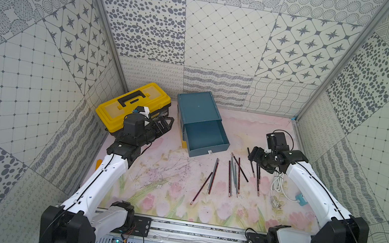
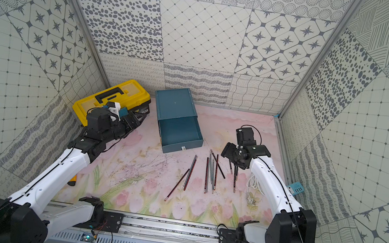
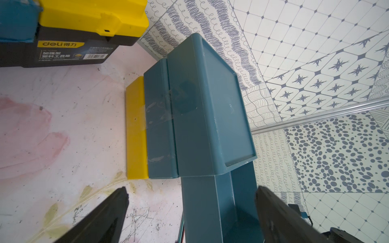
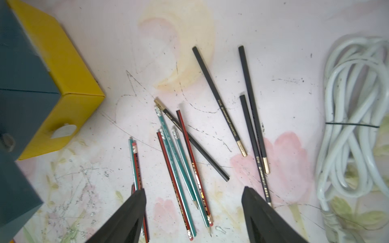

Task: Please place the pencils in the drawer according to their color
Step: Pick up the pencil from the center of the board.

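Drawer (image 1: 198, 107) unit sits centre-back in a top view, top tray pulled out, bare inside. Pencils (image 1: 232, 176) lie loose on the desk (image 1: 154, 173) just below-right of it, none stored yet. Right pincer (image 1: 254, 156) hovers over their right end, jaws apart, gripping nothing. Left pincer (image 1: 165, 125) is spread wide, released, btwn yellow toolbox (image 1: 122, 108) & drawer. White cable (image 1: 279, 184) lies at right.

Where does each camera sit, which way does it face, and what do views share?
Top view: high in front, looking down on drawer, pencils; both arms.
Top view: alongside, same aim at drawer; both arms.
Left wrist: faces drawer side; left end effector open.
Right wrist: looks down on pencils; right end effector open.
Shared: drawer in all four.
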`<state>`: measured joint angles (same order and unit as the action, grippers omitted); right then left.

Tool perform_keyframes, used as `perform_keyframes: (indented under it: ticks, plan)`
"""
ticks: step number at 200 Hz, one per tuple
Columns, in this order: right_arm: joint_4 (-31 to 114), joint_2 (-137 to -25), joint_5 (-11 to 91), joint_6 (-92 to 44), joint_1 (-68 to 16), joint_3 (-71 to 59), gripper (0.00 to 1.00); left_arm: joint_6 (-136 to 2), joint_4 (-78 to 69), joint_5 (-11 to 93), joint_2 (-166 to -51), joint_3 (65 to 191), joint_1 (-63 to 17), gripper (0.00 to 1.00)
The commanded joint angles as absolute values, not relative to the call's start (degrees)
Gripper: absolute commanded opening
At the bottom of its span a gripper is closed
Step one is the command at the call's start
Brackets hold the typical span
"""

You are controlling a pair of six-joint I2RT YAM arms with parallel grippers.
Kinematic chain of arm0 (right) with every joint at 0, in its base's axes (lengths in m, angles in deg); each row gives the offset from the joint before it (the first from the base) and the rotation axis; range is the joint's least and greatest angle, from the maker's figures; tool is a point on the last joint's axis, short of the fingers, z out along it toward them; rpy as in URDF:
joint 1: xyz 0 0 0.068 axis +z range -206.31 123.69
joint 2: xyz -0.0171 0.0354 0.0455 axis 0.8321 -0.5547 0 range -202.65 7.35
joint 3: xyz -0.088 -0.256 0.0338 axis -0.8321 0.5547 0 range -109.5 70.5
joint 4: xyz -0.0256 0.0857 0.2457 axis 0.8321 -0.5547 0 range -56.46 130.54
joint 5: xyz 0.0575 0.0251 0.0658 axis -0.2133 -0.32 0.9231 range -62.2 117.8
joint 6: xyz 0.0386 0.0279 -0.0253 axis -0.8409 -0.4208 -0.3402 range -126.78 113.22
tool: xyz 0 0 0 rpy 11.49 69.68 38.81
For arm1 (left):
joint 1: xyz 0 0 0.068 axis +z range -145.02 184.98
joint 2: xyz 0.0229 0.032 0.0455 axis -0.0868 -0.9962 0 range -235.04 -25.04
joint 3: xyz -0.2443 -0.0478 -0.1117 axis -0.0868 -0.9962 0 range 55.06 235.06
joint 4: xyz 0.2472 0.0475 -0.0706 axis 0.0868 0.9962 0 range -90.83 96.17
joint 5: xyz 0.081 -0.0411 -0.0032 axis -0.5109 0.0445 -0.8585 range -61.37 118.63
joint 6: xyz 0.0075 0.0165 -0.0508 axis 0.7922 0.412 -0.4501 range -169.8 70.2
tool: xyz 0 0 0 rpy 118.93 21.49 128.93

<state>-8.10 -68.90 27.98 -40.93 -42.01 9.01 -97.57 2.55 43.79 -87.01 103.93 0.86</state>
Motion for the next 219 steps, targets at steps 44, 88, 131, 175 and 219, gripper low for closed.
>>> perform_keyframes:
  ticks: [44, 88, 131, 175, 219]
  plan:
    - [-13.38, -76.64, 24.03, -33.46, -43.04, 5.79, 0.73, -95.24, 5.13, 41.82, -85.42, 102.3, 2.23, 0.99]
    - [-14.08, -81.14, 23.48, -30.98, -43.57, 3.68, 0.69, -95.31, 5.21, 41.55, -85.24, 101.91, 2.73, 0.99]
    - [-14.48, -85.51, 22.35, -29.0, -44.03, 1.81, 0.61, -95.27, 5.43, 41.67, -85.38, 101.93, 3.19, 0.99]
    - [-14.43, -88.97, 18.15, -27.82, -44.91, 0.83, 0.54, -95.52, 4.91, 42.15, -85.92, 102.1, 3.31, 0.99]
    - [-13.39, -91.98, 17.84, -24.9, -48.19, 0.19, 0.45, -95.97, 4.29, 42.87, -86.65, 101.86, 3.28, 0.99]
